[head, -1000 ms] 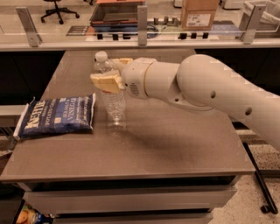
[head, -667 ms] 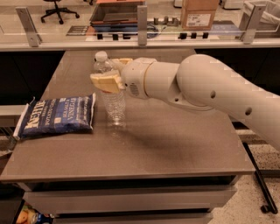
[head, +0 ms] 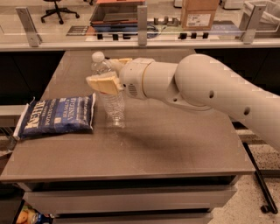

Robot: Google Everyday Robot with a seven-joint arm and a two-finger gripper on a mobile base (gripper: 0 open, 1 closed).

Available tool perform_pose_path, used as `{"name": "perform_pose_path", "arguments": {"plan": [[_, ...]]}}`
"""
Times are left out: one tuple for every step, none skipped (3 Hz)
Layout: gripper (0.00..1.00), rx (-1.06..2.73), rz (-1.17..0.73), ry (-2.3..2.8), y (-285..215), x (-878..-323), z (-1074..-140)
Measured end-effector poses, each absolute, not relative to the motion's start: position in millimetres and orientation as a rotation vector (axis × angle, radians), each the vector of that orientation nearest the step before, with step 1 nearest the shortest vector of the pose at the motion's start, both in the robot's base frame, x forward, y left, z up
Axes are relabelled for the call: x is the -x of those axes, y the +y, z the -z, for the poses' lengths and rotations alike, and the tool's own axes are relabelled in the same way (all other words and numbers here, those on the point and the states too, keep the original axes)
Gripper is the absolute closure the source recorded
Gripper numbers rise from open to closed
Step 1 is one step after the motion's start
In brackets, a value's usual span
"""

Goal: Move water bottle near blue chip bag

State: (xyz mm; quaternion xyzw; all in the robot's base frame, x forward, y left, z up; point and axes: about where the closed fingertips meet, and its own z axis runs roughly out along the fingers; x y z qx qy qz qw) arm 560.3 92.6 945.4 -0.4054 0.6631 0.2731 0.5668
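Note:
The water bottle [head: 111,105], clear ribbed plastic with a white cap, stands upright on the brown table [head: 175,140], just right of the blue chip bag [head: 57,116]. The bag lies flat at the table's left edge. My gripper [head: 109,75] is at the bottle's upper body, with one tan finger [head: 103,84] in front of it and the other behind it. The fingers are opening around the bottle. The bottle's label band is hidden behind the front finger. My white arm reaches in from the right.
A glass-railed counter [head: 140,41] runs behind the table with a cardboard box [head: 199,13] and a dark tray [head: 118,15] beyond it. An office chair [head: 57,9] stands at the far left. A lower shelf sits under the tabletop.

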Motion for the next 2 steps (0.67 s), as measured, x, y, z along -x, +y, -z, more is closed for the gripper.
{"name": "perform_pose_path", "arguments": {"plan": [[0.00, 0.957, -0.642, 1.556, 94.6, -559.2, -946.3], [0.00, 0.957, -0.642, 1.556, 94.7, -559.1, -946.3]]}}
